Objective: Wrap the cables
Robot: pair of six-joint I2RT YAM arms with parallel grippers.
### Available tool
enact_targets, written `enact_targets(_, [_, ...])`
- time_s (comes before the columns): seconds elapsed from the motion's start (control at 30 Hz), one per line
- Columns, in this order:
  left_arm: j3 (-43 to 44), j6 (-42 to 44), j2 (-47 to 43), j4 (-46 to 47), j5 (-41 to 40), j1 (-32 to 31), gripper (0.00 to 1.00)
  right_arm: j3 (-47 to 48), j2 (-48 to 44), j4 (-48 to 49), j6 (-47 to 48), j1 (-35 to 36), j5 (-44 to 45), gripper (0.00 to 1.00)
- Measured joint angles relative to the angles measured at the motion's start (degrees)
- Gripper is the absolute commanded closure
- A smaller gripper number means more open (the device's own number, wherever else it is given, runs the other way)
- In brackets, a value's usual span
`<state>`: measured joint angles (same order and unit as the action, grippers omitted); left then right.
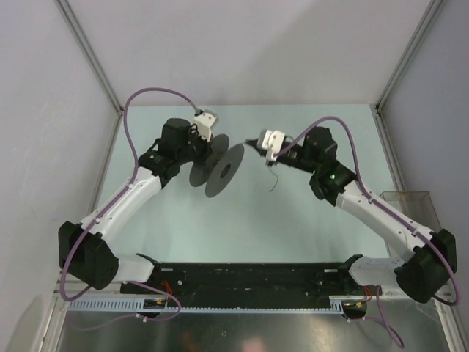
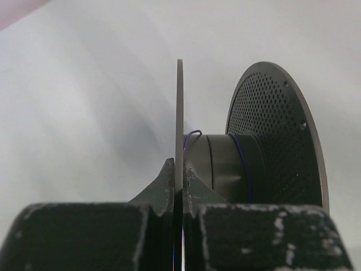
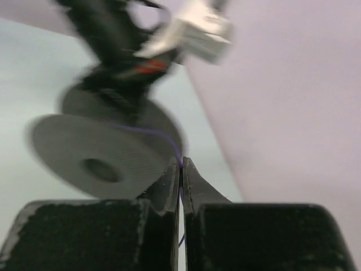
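Observation:
A dark grey spool [image 1: 217, 170] with two round flanges is held in the air at the table's middle. My left gripper [image 1: 207, 144] is shut on the rim of its near flange [image 2: 179, 113]; the hub [image 2: 225, 161] has a turn of thin purple cable [image 2: 240, 158] on it. My right gripper [image 1: 258, 146] is shut on the same thin cable [image 3: 163, 135], which runs from the spool [image 3: 90, 152] to my fingertips. A loose end of the cable [image 1: 274, 182] hangs below the right gripper.
A clear plastic box [image 1: 407, 202] stands at the table's right edge. Grey walls close the table at the back and sides. The arm bases sit on a black rail [image 1: 249, 279] at the near edge.

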<state>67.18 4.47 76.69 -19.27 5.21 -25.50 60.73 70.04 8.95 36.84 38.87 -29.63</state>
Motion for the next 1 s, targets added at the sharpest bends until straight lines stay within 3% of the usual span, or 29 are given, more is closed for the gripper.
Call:
enact_targets(0.33, [-2.86,9.62,-8.28,1.4,26.4,0.52,1.0,5.31,10.47,2.12,0.07,-16.55,-4.17,1.0])
enact_targets(0.63, [2.01,7.37,-8.96,2.75,36.39,7.06,1.0,5.7,13.94,-2.49,-2.34,-21.51,-15.15,1.0])
enact_targets(0.7, [4.55,6.05,-8.11,1.95,37.2,7.21,1.0,6.12,14.34,-4.31,-2.45,-21.9,-17.22,0.86])
enact_targets(0.77, [7.13,4.55,-7.19,1.14,37.46,7.23,1.0,6.58,14.47,-6.34,-2.69,-22.32,-18.93,0.58])
enact_targets(0.83, [10.62,1.75,-6.21,-0.81,38.32,7.61,1.0,6.8,14.51,-8.76,-3.04,-23.54,-18.36,0.4])
enact_targets(1.0, [18.75,-5.18,-4.57,-1.46,36.89,8.13,1.0,6.8,14.49,-14.25,-4.57,-25.99,-17.99,0.2])
